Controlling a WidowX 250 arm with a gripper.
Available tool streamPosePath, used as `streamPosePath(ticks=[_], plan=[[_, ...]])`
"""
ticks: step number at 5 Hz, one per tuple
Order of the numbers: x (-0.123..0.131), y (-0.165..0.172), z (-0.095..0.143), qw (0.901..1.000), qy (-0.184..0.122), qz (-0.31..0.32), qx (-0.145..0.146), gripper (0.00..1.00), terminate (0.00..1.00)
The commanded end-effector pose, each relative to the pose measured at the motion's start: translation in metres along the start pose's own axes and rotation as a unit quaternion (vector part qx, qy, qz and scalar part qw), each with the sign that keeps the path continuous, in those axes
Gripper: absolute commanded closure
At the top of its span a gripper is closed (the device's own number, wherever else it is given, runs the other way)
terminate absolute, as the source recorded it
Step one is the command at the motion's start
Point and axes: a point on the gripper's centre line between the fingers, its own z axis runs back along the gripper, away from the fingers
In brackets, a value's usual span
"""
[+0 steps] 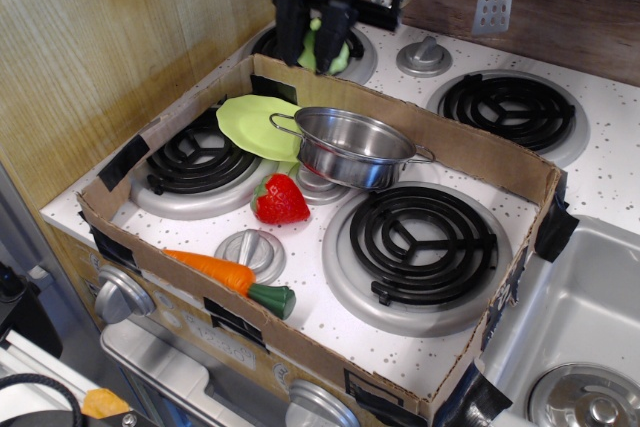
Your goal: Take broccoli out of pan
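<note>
The pan [352, 147], a small shiny steel pot with two wire loop handles, stands in the middle of the cardboard tray, between the burners. My gripper [312, 47] hangs high above the pan's left side, inside the tray's far wall. Its black fingers [289, 22] are shut on the pale lime-green broccoli [322, 49], which shows between and below them, well clear of the pan.
A lime-green plate [252, 123] lies left of the pan. A strawberry [279, 199] sits in front of it, a carrot [232, 277] near the tray's front wall. The cardboard tray wall [480, 150] rings the stove top. A sink [575, 347] is at right.
</note>
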Motion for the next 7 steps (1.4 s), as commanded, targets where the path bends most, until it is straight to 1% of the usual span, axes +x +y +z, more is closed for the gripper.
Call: streamPosePath(ticks=[1, 2, 3, 4, 5, 6, 7], plan=[[-0.038, -0.032, -0.009, 0.996, -0.048, 0.075, -0.005, 1.0, 0.0], [-0.054, -0.045, -0.031, 0.9924, -0.054, 0.108, -0.021, 1.0, 0.0], [-0.068, -0.06, -0.054, 0.9871, -0.058, 0.147, -0.022, 1.0, 0.0], [-0.076, -0.073, -0.063, 0.9836, -0.05, 0.172, -0.025, 1.0, 0.0], [-0.081, -0.093, -0.071, 0.9743, -0.036, 0.218, -0.041, 1.0, 0.0], [-0.079, -0.11, -0.075, 0.9521, -0.034, 0.292, -0.084, 1.0, 0.0], [-0.076, -0.117, -0.082, 0.9325, -0.054, 0.342, -0.104, 1.0, 0.0]])
